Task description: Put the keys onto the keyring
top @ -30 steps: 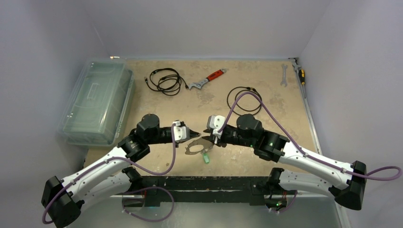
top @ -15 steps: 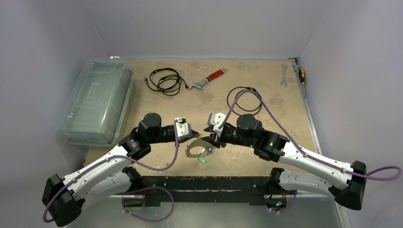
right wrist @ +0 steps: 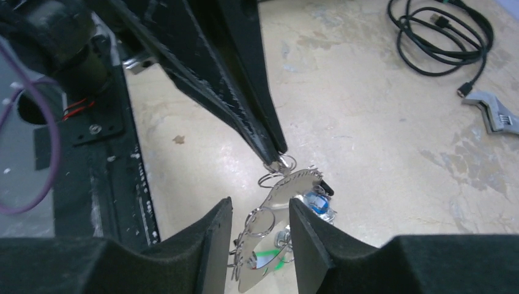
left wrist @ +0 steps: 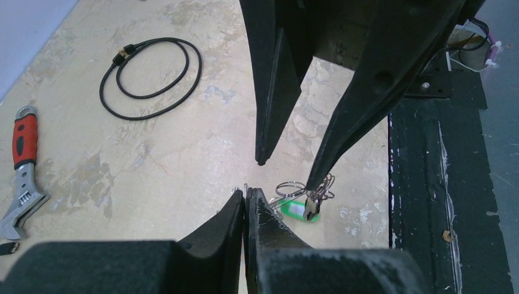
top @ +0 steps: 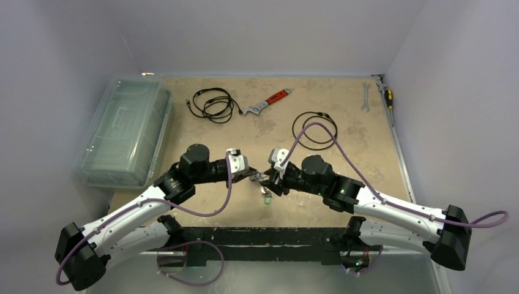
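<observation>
The keyring point(right wrist: 283, 191), a thin shiny metal hoop with a toothed edge, hangs on edge well above the table. My left gripper point(right wrist: 278, 157) is shut on its top edge, tips pressed together point(left wrist: 246, 192). My right gripper point(right wrist: 260, 203) is open, one finger on each side of the hanging hoop, not touching it. Small wire rings dangle from the hoop. The keys hang below it: a blue-headed one point(right wrist: 316, 201) and a green-tagged one point(left wrist: 297, 209). From above, both grippers meet at the table's near middle, left gripper point(top: 252, 176) facing right gripper point(top: 270, 182), keys point(top: 267, 197) beneath.
A clear plastic box point(top: 125, 131) stands at the left. Two black cable coils point(top: 212, 103) point(top: 314, 128) and a red-handled wrench point(top: 267, 102) lie farther back. A spanner point(top: 365, 97) and a screwdriver point(top: 387, 93) rest by the right wall. The black front edge point(top: 257, 236) is close below.
The left gripper has stayed in place, still holding the keyring off the table. The right gripper has opened wider and moved down, its fingers now flanking the hoop.
</observation>
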Robot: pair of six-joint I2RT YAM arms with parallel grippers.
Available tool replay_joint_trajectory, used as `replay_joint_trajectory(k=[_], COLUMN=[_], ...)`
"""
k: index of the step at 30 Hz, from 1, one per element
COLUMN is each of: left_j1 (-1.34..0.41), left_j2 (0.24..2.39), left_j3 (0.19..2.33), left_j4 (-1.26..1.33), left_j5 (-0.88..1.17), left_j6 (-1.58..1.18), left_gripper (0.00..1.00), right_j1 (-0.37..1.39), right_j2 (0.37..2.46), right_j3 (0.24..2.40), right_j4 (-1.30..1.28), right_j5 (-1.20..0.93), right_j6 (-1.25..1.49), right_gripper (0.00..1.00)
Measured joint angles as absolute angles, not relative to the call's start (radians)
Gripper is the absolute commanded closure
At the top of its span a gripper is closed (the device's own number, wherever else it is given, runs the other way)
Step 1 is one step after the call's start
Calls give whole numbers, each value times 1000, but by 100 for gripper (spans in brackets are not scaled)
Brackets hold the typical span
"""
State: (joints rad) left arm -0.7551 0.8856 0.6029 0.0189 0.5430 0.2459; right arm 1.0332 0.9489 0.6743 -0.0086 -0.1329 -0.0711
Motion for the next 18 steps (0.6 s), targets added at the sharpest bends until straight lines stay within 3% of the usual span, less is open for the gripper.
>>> replay_joint_trajectory(k=[9,18], left_j1=[-755,-755], left_j2=[873,840], left_j3=[603,603], left_j4=[1,-23], left_j5=[538,580], left_j6=[275,327], left_gripper=[100,100], right_j1=[1033,1033], right_j2=[976,1005], right_j3=[545,501], right_j4=[165,338], right_j5=[6,-31], right_j6=[-65,-105], right_gripper=[63,59])
